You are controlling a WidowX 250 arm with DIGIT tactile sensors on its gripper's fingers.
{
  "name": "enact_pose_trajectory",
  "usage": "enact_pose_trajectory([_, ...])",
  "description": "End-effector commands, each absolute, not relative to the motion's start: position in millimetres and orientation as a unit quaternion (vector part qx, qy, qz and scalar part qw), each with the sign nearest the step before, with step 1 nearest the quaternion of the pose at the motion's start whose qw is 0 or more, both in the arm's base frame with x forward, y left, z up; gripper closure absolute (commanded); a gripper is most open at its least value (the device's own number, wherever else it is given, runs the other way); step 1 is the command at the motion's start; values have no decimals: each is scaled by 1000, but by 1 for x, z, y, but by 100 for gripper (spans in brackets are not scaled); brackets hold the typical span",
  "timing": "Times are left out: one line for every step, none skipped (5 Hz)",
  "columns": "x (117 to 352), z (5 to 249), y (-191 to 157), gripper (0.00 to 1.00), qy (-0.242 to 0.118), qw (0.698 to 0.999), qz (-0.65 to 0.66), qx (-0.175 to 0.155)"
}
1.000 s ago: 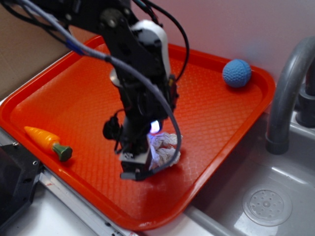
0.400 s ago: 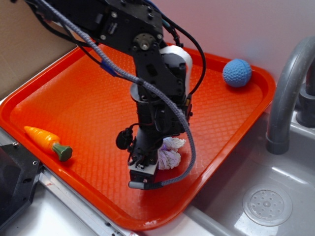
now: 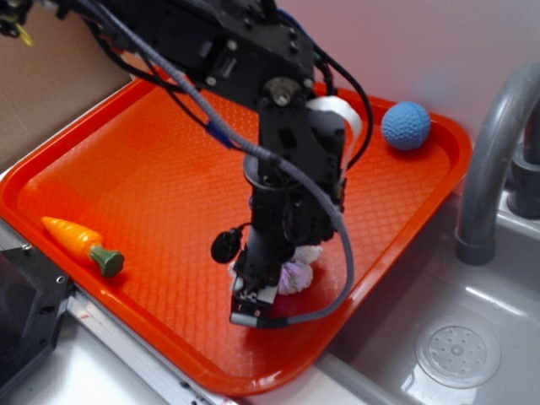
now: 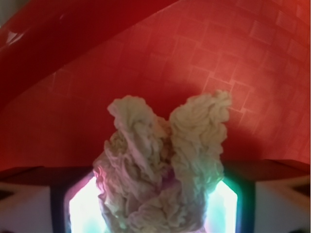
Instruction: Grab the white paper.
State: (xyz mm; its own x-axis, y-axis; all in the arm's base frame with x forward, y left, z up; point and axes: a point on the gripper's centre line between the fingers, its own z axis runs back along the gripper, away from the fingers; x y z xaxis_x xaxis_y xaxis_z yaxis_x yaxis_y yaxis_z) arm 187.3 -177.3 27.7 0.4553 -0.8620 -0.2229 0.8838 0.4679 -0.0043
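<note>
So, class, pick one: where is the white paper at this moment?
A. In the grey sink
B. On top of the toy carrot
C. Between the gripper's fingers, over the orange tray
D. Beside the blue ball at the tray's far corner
C: the wrist view shows the white paper squeezed between the gripper fingers, with the orange tray behind it.
</note>
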Motion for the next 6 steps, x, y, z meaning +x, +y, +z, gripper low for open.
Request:
enact_pose_trajectory([171, 41, -199, 100, 65, 856, -504, 90])
enact_pose_trajectory([177, 47, -193, 100, 60, 869, -482, 100])
enact_pose_trajectory([186, 80, -179, 100, 32, 894, -434, 105])
enact_pose_trajectory([192, 130, -141, 100, 12, 943, -317, 102])
enact_pose_trajectory([186, 178, -94, 100, -13, 978, -195, 73])
enact_pose_trajectory([170, 220, -52, 100, -65, 995, -70, 30])
